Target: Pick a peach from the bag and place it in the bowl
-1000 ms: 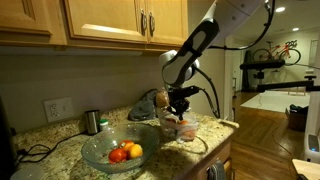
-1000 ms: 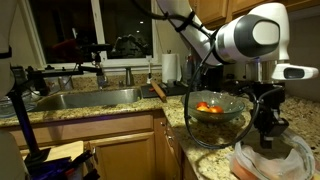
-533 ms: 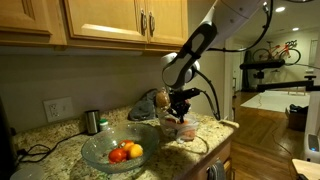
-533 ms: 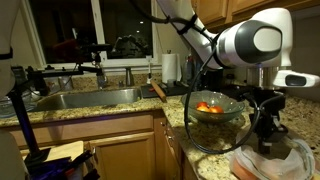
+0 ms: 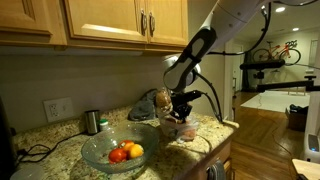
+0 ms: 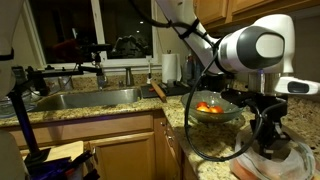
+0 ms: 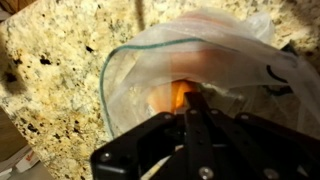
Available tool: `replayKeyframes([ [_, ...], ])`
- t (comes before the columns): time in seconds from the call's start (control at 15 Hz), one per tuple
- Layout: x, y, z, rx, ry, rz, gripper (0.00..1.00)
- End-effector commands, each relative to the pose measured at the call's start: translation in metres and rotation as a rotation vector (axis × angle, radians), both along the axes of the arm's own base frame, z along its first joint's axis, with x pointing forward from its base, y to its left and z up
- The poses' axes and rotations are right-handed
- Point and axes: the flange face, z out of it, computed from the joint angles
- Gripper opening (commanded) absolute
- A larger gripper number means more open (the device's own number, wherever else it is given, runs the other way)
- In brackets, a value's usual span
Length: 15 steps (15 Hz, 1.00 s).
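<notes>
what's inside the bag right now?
Wrist view: a patch of orange peach shows inside the bag, with the shut gripper reaching in beside it. The gripper and cloudy film hide most of the rest, but another, pinkish-red fruit can be seen dimly.

Wrist view: gripper (image 7: 192, 98) is covering most of the peach (image 7: 177, 96), with just a blurred orange sliver showing. Bag (image 7: 130, 75) is running off the right edge. In an exterior view the bag (image 6: 288, 160) is getting cropped at the bottom, contents too small to tell.
</notes>
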Motion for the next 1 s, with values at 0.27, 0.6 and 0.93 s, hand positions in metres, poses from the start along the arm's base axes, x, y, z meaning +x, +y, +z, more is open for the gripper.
replayKeyframes([
  [0.27,-0.0069,-0.0071,-0.0002,-0.035,0.036,0.025,0.00],
  [0.6,-0.0076,-0.0062,0.0030,-0.059,0.052,0.036,0.00],
  [0.93,-0.0068,-0.0022,0.0056,-0.073,0.058,0.050,0.00],
])
